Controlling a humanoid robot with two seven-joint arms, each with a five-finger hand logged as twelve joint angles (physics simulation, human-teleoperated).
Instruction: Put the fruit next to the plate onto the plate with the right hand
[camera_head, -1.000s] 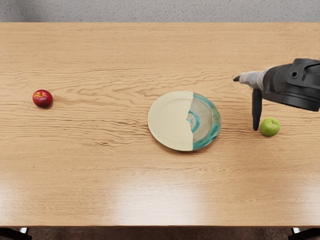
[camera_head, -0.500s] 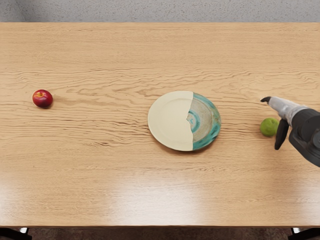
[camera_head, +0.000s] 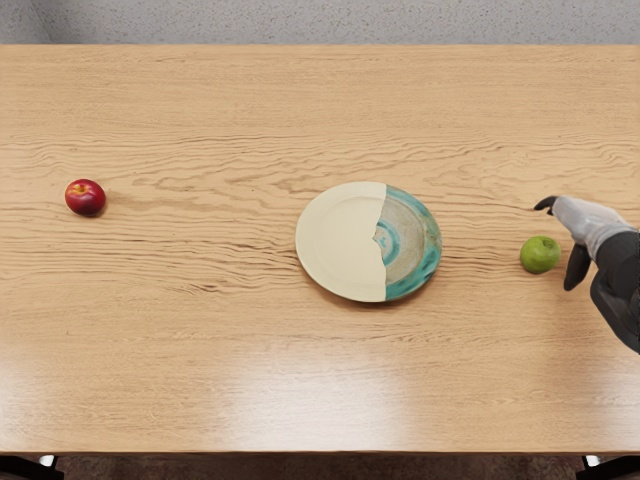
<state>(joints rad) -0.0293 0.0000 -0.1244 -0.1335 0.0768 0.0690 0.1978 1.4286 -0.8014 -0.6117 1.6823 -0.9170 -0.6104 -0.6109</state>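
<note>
- Green fruit (camera_head: 540, 254) sits on the desk (camera_head: 200, 340) beside the plate (camera_head: 340, 240), not yet grasped.
- My right hand (camera_head: 605, 232) hovers just beside it, fingers (camera_head: 577, 268) spread and empty; I judge the whole transfer remains.

Right robot hand (camera_head: 594, 240) just beside green fruit (camera_head: 540, 254), fingers spread; plate (camera_head: 340, 240) near.

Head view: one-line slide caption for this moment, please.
Right hand open just right of the green fruit beside the plate; red apple far left on the table.
</note>
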